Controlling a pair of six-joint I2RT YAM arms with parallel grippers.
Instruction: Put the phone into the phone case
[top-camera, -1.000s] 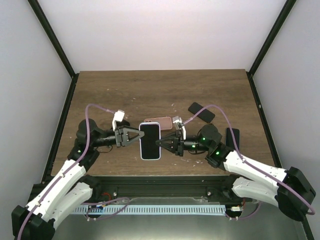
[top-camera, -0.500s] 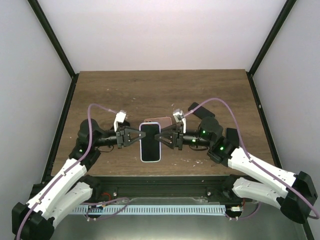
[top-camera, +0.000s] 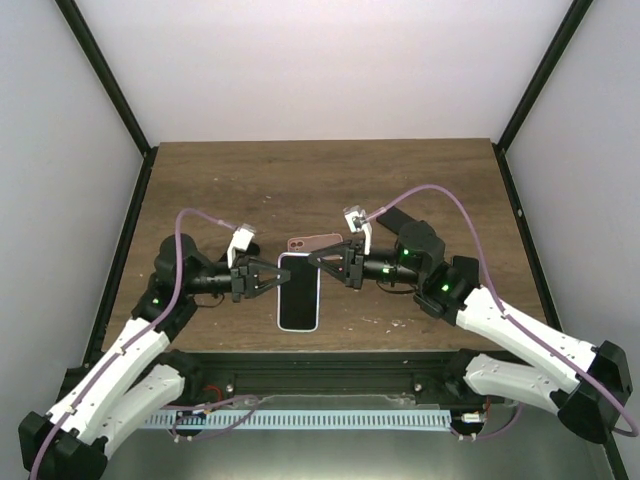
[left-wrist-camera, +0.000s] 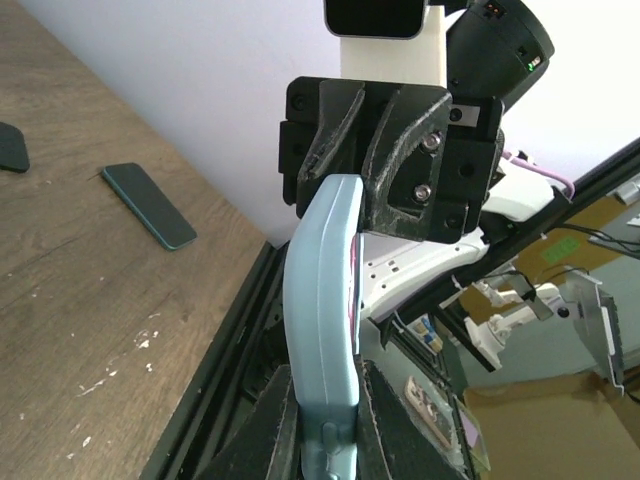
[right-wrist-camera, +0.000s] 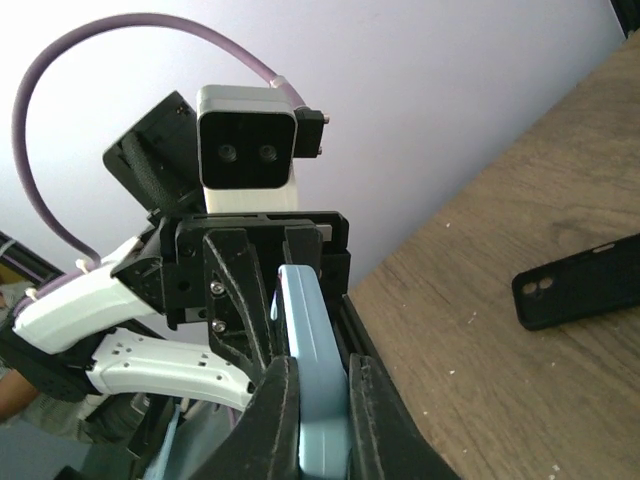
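The left gripper is clamped tight on the left edge of the light blue phone case, which is held flat, well above the near middle of the wooden table. The phone lies inside it, dark screen up with a pale rim all round, so the main step looks done. What is left is probably to press the edges fully home and set it down; a thin pink line along the case edge in the left wrist view hints at a seam not quite seated. The right gripper pinches the far right edge. Just beyond lies a pink phone or case; a black phone case and a dark teal phone lie to the right, blocking nothing
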